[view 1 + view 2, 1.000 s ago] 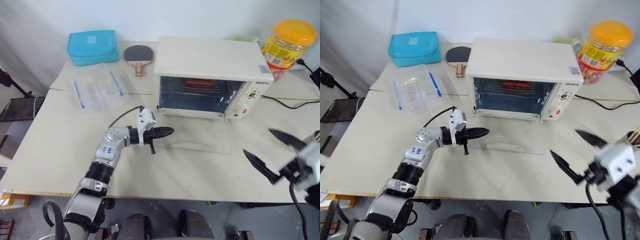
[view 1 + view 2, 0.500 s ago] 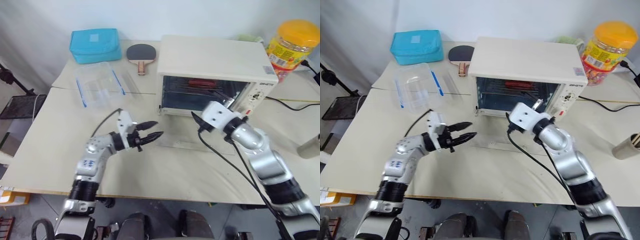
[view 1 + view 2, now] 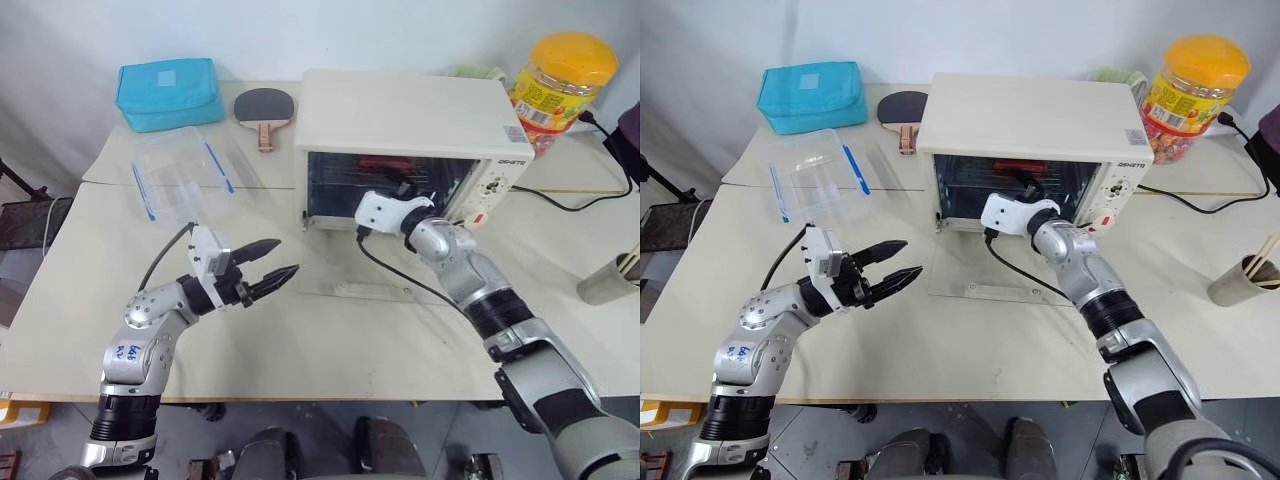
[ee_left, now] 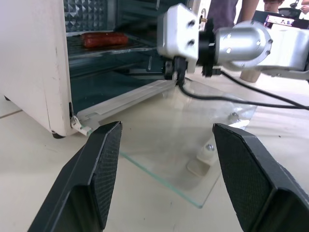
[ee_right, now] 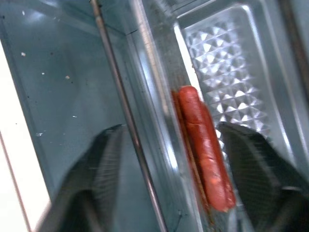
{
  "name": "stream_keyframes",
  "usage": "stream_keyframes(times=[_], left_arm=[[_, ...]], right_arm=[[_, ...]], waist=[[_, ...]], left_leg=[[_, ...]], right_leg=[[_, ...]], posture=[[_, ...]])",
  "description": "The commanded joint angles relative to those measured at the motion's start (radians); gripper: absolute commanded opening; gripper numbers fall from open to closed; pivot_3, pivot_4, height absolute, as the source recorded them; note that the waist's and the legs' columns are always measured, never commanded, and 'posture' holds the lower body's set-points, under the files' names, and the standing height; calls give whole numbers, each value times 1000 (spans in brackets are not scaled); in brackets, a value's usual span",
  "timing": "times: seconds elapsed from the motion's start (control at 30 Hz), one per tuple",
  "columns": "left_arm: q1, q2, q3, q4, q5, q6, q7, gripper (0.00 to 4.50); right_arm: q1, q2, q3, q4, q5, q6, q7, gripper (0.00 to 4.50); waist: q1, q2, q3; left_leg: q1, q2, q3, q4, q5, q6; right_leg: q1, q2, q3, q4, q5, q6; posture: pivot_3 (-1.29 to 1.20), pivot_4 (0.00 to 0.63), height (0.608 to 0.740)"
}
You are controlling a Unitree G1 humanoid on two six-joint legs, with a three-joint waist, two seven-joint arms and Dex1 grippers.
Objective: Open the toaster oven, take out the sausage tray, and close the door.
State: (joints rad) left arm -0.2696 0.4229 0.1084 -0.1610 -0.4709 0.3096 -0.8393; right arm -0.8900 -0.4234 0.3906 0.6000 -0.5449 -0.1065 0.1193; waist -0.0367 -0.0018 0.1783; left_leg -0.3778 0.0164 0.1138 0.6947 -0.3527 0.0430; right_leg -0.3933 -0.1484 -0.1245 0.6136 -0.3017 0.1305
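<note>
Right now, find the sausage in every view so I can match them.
Left eye: sausage inside the oven, upper centre of the picture.
Right eye: same spot inside the oven, upper centre.
Left wrist: inside the oven, beyond the open door.
Right wrist: on the tray, just ahead of the right gripper.
Shared landmark: the oven's open cavity.

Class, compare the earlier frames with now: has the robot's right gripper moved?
Yes. The right gripper has swung from the table's right front edge up to the toaster oven, its fingers now inside the opening.
</note>
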Motion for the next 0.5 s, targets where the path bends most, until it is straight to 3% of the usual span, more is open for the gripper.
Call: stream_keyframes(times=[0.03,0.2,0.5], left_arm=[[-36,-8,-15,-35,-34,5,-6,3187],[-162,-41,-56,71,-16,-16,-26,3187],[-413,-132,-46,385,0,-125,-64,3187]], right_arm=[[-46,11,0,51,-26,-33,-40,1628],[-58,15,-5,80,-53,-51,-71,49],[-67,6,-27,26,-69,-66,-69,49]], waist=[[2,0,0],[6,0,0],[3,-1,0]], left_leg=[[0,0,0,0,0,0],[0,0,-1,0,0,0],[0,0,-1,0,0,-1]], right_leg=[[0,0,0,0,0,0],[1,0,0,0,0,0],[1,1,-1,-1,0,0]], posture=[[0,150,740],[0,150,740],[0,150,740]])
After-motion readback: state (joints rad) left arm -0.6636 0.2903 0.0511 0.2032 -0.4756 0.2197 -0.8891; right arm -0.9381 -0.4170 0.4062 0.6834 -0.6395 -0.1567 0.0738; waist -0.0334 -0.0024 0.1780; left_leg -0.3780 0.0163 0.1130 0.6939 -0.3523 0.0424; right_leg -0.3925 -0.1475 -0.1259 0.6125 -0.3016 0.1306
